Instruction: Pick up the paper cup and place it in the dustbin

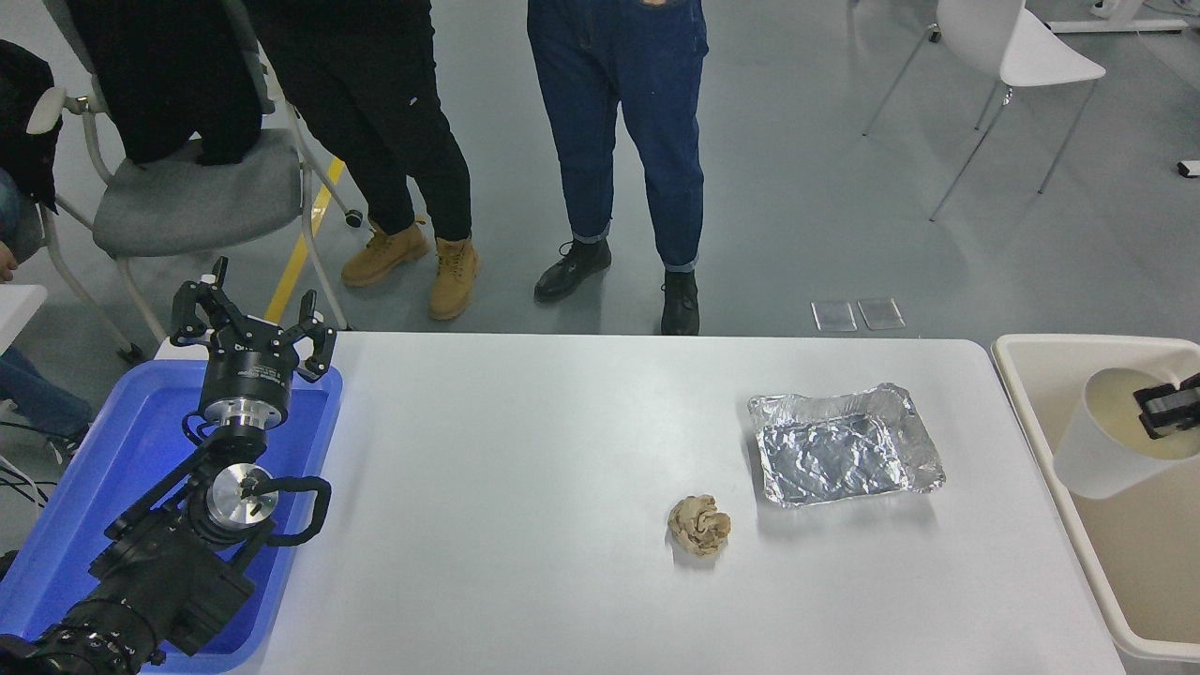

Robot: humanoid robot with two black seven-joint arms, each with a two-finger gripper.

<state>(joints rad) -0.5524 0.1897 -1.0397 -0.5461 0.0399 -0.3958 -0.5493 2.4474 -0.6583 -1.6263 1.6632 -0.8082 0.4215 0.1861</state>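
At the right edge of my feed, the right gripper [1167, 410] is almost wholly cut off: I see only a black fingertip pad poking in, clamped on the rim of the small white tapered paper cup [1106, 450], one finger reaching inside the cream-yellowish mouth. I hold the cup tilted in the air over the large cream-beige rectangular plastic dustbin [1022, 375], whose right side and near corner run out of frame, so I cannot see its full floor. On the white table [525, 441] I count one crumpled tan paper ball [699, 525] near the middle front and one silver foil tray [844, 445] just behind and to its right, apart from each other and from the bin. My left gripper [251, 328] sits parked at the lower left above the blue plastic tray [84, 469], its black fingers spread wide with nothing between them; the arm covers much of that tray's inside, and its lower part leaves the picture. Beyond the far table edge I count two standing persons, visible only from the waist down, one in dark blue jeans [619, 122] and one in black trousers with tan boots [412, 258]. I see two chairs as well, a grey padded one [187, 202] at upper left and a white one [1022, 47] at upper right, partly cropped.
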